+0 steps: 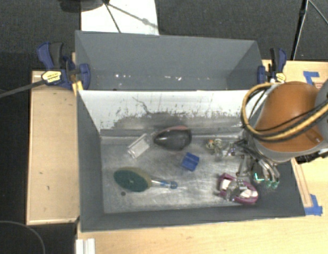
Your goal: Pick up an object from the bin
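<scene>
Grey metal bin (164,62), floor scuffed, few loose items, none heaped.

Arm (312,142) comes in from the right. Its orange cover (285,115) sits over the bin's right wall, w/ cables (252,106) looped round it.

Gripper (248,178) is low in the front-right corner, directly over a purple-and-white thing (237,190) lying on the floor there. I can't tell whether the gripper is open or closed, nor whether it touches the item.

Other items, big to small:
- dark oval object (173,138), back-centre, near the rear wall.
- green round disc on a thin handle (132,180), front-left, lying flat, handle pointing right w/ a blue tip.
- clear plastic piece (137,146), just left of the dark oval.
- small blue block (189,161), centre, apart from the rest.
- small metallic bits (216,145), right of centre, near the gripper's upper left. Too small for me to ID.
</scene>
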`<state>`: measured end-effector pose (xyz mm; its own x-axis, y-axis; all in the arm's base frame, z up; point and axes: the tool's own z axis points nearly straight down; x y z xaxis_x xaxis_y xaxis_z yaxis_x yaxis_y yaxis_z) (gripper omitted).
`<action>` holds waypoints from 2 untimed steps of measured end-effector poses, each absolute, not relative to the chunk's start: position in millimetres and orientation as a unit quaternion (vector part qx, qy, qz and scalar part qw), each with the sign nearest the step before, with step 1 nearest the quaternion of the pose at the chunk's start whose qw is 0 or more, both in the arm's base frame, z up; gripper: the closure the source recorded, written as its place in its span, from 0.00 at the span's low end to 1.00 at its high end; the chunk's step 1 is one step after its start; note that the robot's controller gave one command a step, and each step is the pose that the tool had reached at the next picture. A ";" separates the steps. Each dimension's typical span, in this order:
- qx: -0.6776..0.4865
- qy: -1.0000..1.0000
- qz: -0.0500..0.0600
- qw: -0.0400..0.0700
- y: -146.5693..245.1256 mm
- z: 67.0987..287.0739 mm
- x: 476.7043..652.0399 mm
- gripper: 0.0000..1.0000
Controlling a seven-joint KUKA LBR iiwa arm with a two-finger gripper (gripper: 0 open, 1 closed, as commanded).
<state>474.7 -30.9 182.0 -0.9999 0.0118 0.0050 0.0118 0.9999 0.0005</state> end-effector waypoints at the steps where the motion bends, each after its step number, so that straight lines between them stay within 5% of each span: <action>1: -0.098 -0.995 -0.002 0.000 -131.3 70.4 491.1 0.00; 2: -0.094 -0.996 0.000 -0.006 -130.4 73.5 494.5 1.00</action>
